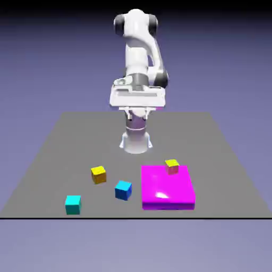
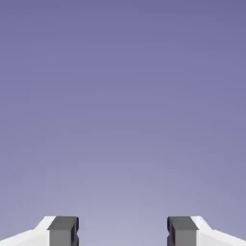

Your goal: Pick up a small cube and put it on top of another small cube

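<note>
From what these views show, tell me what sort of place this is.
Likely a simulated tabletop test scene: a flat grey table against a plain blue-violet backdrop, small coloured cubes such as the teal cube, and a glossy magenta slab.

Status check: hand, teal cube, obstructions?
Hand open, empty, raised near the base. Teal cube on the table, untouched, at the exterior view's near left. Blue cube beside it, apart; nothing blocking.

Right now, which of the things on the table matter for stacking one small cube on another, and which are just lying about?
Part of the job:
- teal-cyan cube, to be picked up
- gripper, open, holding nothing

Just lying about, or possibly the base cube (cannot tell which):
- blue cube
- yellow-orange cube
- magenta slab
- small yellow cube on the slab's far edge
</note>
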Controlling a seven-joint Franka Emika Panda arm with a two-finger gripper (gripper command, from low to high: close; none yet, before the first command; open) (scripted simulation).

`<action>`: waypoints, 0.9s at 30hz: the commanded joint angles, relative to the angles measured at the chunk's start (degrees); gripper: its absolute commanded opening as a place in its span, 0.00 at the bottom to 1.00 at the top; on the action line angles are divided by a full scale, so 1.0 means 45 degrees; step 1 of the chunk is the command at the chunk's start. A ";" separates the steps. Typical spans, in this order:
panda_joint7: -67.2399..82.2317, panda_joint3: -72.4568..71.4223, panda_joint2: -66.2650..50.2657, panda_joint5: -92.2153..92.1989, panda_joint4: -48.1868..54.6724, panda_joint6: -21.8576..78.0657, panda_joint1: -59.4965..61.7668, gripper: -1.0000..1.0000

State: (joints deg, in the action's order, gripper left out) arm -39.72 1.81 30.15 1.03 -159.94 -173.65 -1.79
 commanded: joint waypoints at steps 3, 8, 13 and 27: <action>0.1512 0.1004 -0.1385 0.0567 0.0585 0.0199 -0.0607 0.50; 0.4031 0.2676 -0.3692 0.1511 0.1560 0.0531 -0.1619 0.50; 0.6549 0.4348 -0.5999 0.2456 0.2536 0.0863 -0.2631 0.50; 1.3602 0.9030 -1.2459 0.5100 0.5266 0.1793 -0.5464 0.50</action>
State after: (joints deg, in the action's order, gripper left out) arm 21.48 42.45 -25.91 23.97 -136.25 -165.58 -26.37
